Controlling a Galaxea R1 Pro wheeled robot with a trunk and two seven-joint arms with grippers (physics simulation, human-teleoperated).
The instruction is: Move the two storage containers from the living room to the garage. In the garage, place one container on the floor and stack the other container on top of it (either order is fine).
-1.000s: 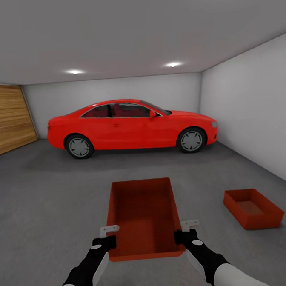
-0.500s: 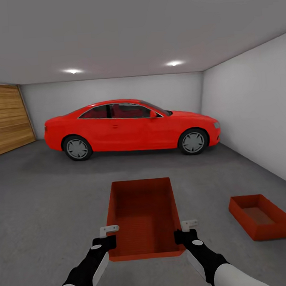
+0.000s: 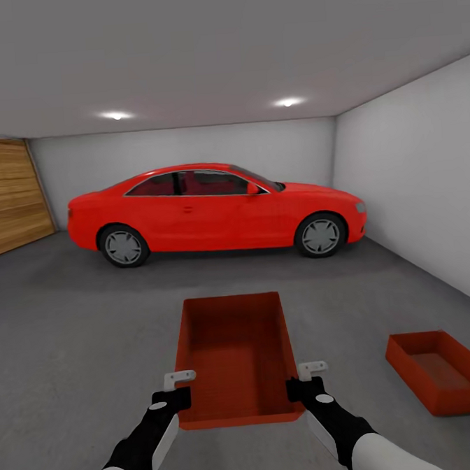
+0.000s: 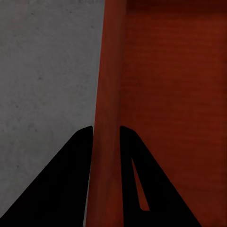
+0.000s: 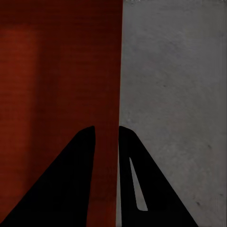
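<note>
I am in the garage with a red-orange open-top storage container (image 3: 236, 354) carried level in front of me, above the dark grey floor (image 3: 73, 330). My left gripper (image 3: 179, 380) is shut on its left wall (image 4: 108, 118), one finger on each side. On the opposite wall (image 5: 108, 118) my right gripper (image 3: 312, 370) is shut the same way. The second storage container (image 3: 445, 380) rests on the floor at the lower right, near the pale side wall.
A red car (image 3: 212, 212) is parked side-on across the back of the garage. The wood-plank garage door (image 3: 8, 198) is at the left. A pale grey wall (image 3: 420, 180) runs along the right. Open floor lies between me and the car.
The view has shifted straight forward: the container on the floor now sits lower and further right in the picture. The carried container and both grippers hold the same pose.
</note>
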